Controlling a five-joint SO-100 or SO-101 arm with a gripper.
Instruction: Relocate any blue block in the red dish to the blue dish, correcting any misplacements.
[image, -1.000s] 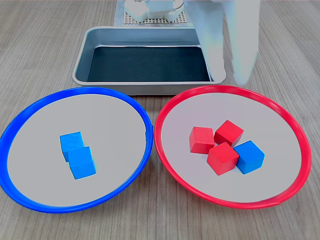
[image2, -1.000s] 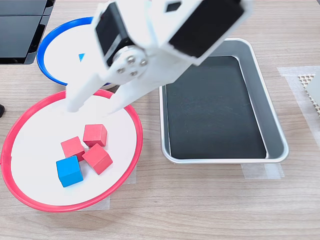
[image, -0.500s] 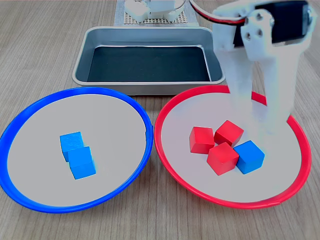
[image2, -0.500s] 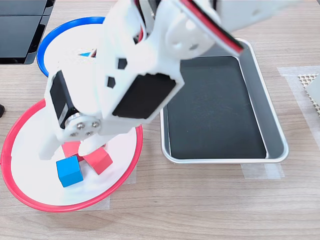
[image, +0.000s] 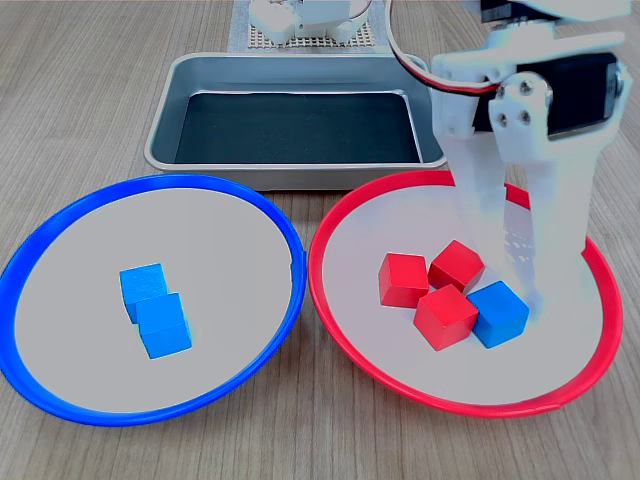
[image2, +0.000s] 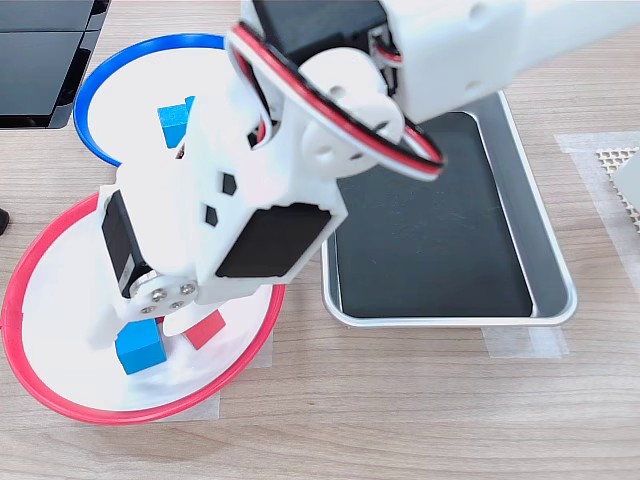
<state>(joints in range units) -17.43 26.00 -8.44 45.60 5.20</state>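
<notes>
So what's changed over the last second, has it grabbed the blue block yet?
Not yet. The gripper swung in over the red dish and came down, open, its fingers now astride the blue block but not closed on it. The three red blocks, that blue block and the two blue blocks in the blue dish haven't moved.

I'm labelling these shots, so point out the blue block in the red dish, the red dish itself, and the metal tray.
blue block (image: 499, 313): first exterior view, its top face.
red dish (image: 455, 404): first exterior view, near rim.
metal tray (image2: 548, 254): second exterior view, right wall.
</notes>
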